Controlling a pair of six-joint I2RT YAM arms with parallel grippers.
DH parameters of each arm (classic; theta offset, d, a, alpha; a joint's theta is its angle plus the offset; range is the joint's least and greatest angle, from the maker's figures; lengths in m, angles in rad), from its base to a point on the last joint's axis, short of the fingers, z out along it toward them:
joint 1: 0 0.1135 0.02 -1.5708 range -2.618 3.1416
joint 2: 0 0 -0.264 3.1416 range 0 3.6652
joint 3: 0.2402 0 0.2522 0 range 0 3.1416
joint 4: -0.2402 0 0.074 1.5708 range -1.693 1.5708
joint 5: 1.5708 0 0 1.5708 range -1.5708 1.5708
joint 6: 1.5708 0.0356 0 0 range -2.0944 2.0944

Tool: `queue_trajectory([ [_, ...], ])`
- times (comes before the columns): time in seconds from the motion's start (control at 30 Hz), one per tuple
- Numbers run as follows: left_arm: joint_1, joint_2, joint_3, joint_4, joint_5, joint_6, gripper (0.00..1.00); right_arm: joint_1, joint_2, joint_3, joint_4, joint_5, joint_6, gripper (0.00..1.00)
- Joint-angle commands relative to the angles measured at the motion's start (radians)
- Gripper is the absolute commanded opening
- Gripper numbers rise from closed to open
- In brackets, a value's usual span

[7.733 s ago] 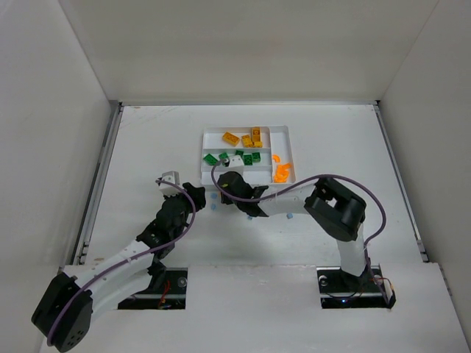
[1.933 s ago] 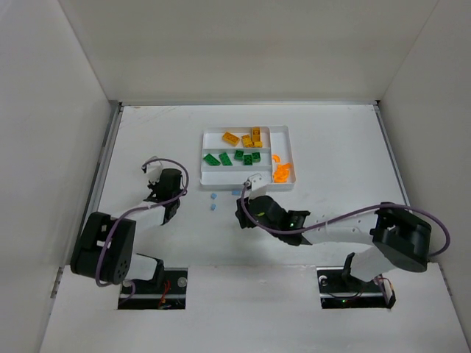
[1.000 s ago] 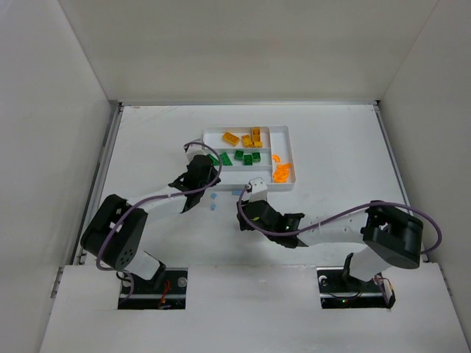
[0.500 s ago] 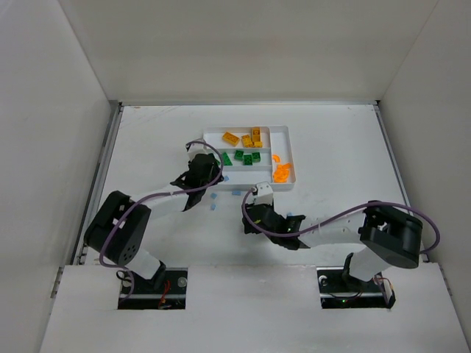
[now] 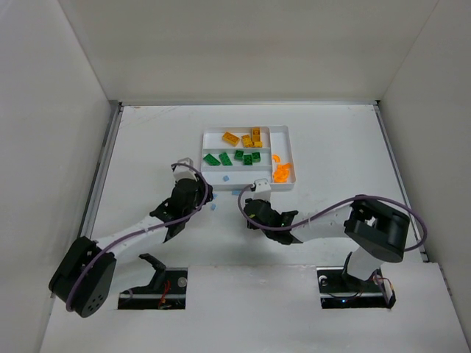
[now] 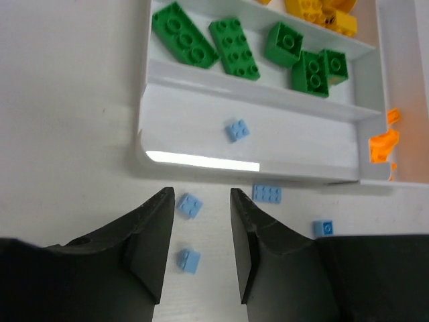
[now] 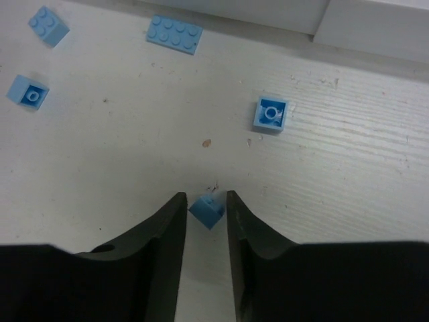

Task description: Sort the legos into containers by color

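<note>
The white tray (image 5: 207,133) of containers holds yellow legos (image 5: 246,137) in its far slot, green legos (image 5: 237,157) in the middle slot, and orange legos (image 5: 282,171) in the right slot. One light blue lego (image 6: 236,130) lies in the near slot. My left gripper (image 6: 201,194) hangs open just in front of the tray (image 6: 201,161), with two loose light blue legos (image 6: 190,205) on the table between its fingers, untouched. My right gripper (image 7: 206,196) is shut on a small light blue lego (image 7: 207,210) at its fingertips, low over the table.
More light blue pieces lie on the table before the tray: a flat plate (image 7: 174,33), a small square (image 7: 271,113) and two others (image 7: 27,92). White walls enclose the table on three sides.
My left gripper opened and left a light blue lego in the tray's near slot, then drew back toward me. My right gripper closed around a light blue lego on the table.
</note>
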Motion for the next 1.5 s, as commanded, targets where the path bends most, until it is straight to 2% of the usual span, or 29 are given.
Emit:
queue_trajectory([
  [0.0, -0.026, -0.069, -0.071, -0.015, -0.016, -0.009, 0.36, -0.005, 0.031, 0.035, 0.001, -0.002, 0.008, 0.33],
  [0.13, -0.056, -0.101, -0.111, -0.038, -0.017, -0.016, 0.36, -0.002, 0.018, 0.037, -0.005, -0.002, 0.016, 0.24],
  [0.3, -0.081, -0.097, -0.128, -0.039, -0.007, -0.021, 0.37, -0.020, -0.076, 0.063, -0.036, -0.008, 0.005, 0.23],
  [0.43, -0.119, -0.074, -0.125, -0.027, -0.011, -0.015, 0.37, -0.083, -0.094, 0.138, -0.036, -0.049, -0.061, 0.23],
  [0.7, -0.161, -0.055, -0.112, -0.035, -0.037, 0.002, 0.38, -0.238, 0.057, 0.345, -0.019, -0.146, -0.124, 0.23],
  [1.0, -0.172, 0.002, -0.117, -0.015, -0.059, 0.016, 0.38, -0.282, 0.156, 0.431, -0.027, -0.175, -0.130, 0.29],
  [1.13, -0.176, 0.037, -0.092, -0.015, -0.079, 0.028, 0.38, -0.281, 0.147, 0.422, -0.024, -0.172, -0.121, 0.47],
  [1.2, -0.178, 0.058, -0.082, -0.015, -0.086, 0.039, 0.38, -0.281, 0.127, 0.404, -0.022, -0.163, -0.121, 0.52],
  [1.3, -0.185, 0.092, -0.063, -0.013, -0.102, 0.042, 0.37, -0.273, 0.065, 0.338, -0.009, -0.144, -0.110, 0.52],
  [1.47, -0.195, 0.134, -0.043, -0.009, -0.105, 0.053, 0.30, -0.238, -0.039, 0.186, 0.042, -0.127, -0.061, 0.47],
])
